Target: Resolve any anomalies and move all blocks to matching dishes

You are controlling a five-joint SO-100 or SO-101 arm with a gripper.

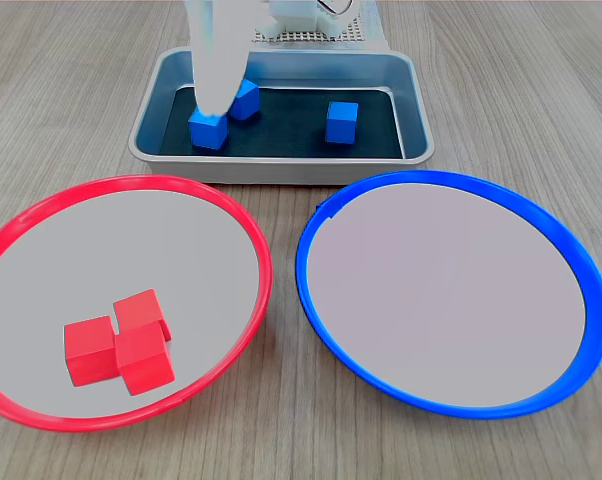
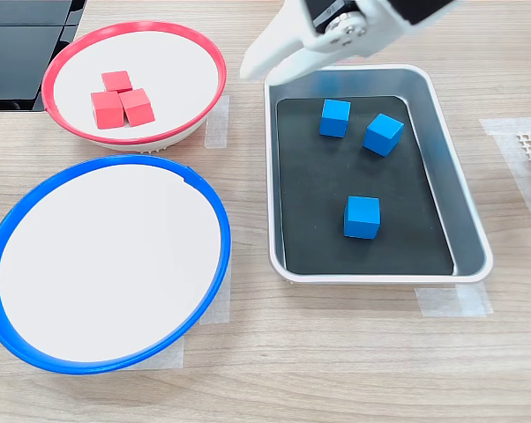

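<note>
Three blue blocks lie in a grey metal tray [image 1: 421,110]: one at the first exterior view's left [image 1: 208,131], one just behind it [image 1: 245,100], one to the right [image 1: 342,122]. The second exterior view shows them too [image 2: 334,117] [image 2: 384,134] [image 2: 362,217]. My white gripper [image 1: 216,105] [image 2: 248,70] hangs blurred above the left pair, its fingers showing as one tapered wedge with no gap and nothing held. The red-rimmed dish [image 1: 236,215] [image 2: 208,53] holds three red blocks [image 1: 119,345] [image 2: 122,99] bunched together. The blue-rimmed dish [image 1: 316,225] [image 2: 214,207] holds nothing.
The tray has raised walls and a black bottom [image 2: 318,229], and is taped to the wooden table. The arm's white base [image 1: 311,20] stands behind the tray. The two dishes sit side by side in front of it, nearly touching. A black object [image 2: 23,48] lies beyond the red dish.
</note>
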